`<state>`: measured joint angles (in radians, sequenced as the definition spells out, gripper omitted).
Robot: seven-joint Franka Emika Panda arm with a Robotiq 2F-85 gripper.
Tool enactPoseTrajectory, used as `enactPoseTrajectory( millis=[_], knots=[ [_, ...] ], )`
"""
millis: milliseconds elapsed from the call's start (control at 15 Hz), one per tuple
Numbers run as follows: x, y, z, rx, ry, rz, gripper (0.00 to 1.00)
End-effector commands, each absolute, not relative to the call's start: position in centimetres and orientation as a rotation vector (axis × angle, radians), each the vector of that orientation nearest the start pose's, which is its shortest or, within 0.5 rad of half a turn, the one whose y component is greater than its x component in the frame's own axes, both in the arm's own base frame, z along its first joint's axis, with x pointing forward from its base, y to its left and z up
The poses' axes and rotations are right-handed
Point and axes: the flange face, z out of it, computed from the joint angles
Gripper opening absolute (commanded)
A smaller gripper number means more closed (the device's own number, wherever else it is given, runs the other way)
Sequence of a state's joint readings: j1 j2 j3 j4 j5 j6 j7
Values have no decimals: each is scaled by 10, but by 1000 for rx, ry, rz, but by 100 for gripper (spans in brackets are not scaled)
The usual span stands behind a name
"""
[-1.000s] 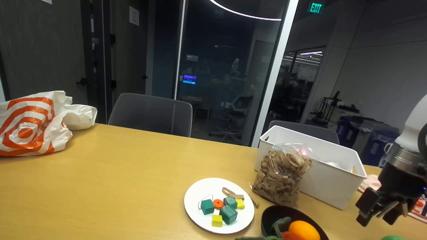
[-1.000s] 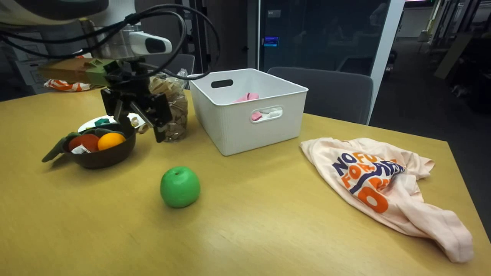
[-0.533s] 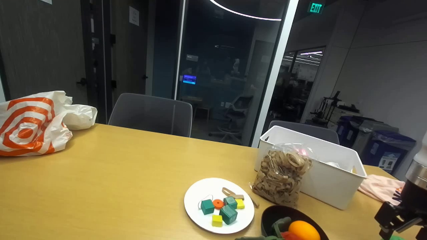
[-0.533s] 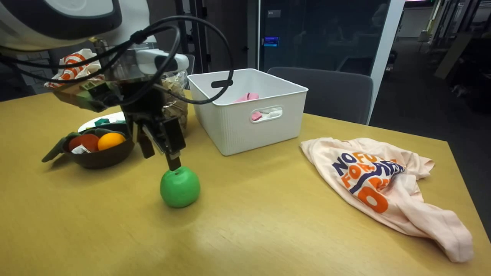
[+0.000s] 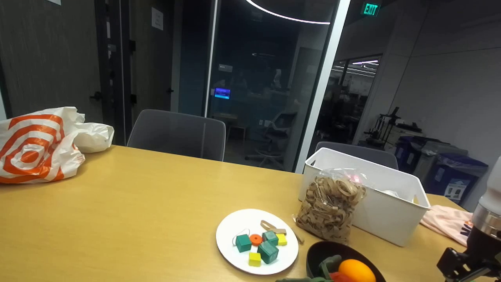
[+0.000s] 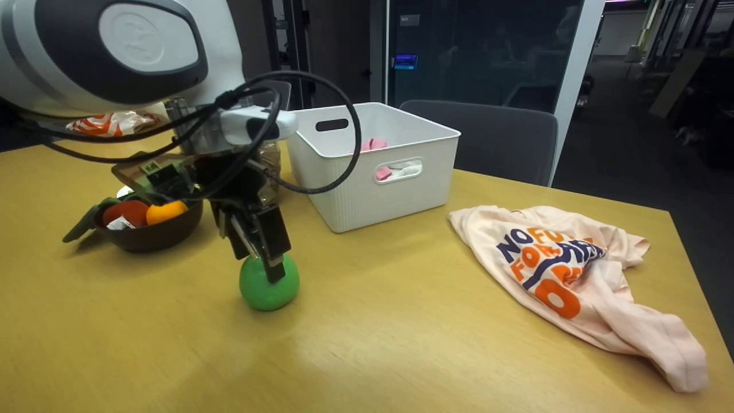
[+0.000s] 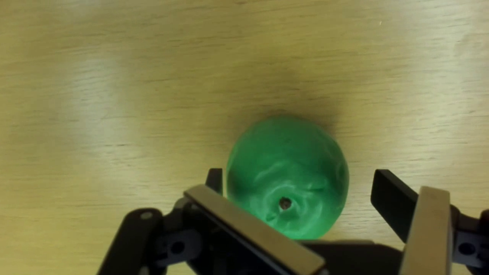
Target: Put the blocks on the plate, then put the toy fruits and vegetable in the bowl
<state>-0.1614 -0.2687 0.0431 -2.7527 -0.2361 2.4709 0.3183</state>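
Observation:
A green toy apple [image 6: 258,295] stands on the table, and also shows in the wrist view [image 7: 286,164]. My gripper [image 7: 300,181] is open above it, with a finger on each side. The left finger is very close to the apple; a gap shows at the right finger. In an exterior view the gripper [image 6: 258,265] partly hides the apple. The dark bowl [image 6: 155,238] holds an orange [image 6: 165,213], a red toy [image 6: 127,212] and a green vegetable [image 6: 86,222] hanging over its rim. The white plate [image 5: 231,223] holds teal blocks [image 5: 268,251], yellow blocks [image 5: 254,259] and an orange-red ring [image 5: 256,239].
A white bin [image 6: 390,198] with pink cloth inside stands behind the apple. A clear bag of brown strips [image 5: 330,207] leans near it. A pink shirt [image 6: 550,269] lies on the table. A white and red plastic bag [image 5: 39,149] lies at the far end.
My gripper has moved away from the bowl and come down over the green apple, its fingers now beside it. The apple, bowl and plate have not moved.

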Motion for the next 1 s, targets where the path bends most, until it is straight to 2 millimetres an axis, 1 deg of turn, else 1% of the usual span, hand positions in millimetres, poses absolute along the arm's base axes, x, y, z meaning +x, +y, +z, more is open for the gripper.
enactPoseTrajectory(
  millis=[0, 133, 200, 333, 467, 600, 667, 800, 933],
  knots=[
    [384, -46, 283, -3265, 452, -24, 74],
    [386, -46, 285, -3262, 474, -44, 59],
    [387, -46, 289, -3267, 476, -58, 57],
    [386, -44, 296, -3283, 480, -62, 57],
    [386, -33, 316, -3287, 442, -112, 57],
    [387, -12, 348, -3279, 330, -241, 57],
    [388, 4, 367, -3269, 247, -320, 57],
    [387, 43, 399, -3242, 94, -414, 57],
    [387, 83, 424, -3186, -60, -493, 57]
  ],
)
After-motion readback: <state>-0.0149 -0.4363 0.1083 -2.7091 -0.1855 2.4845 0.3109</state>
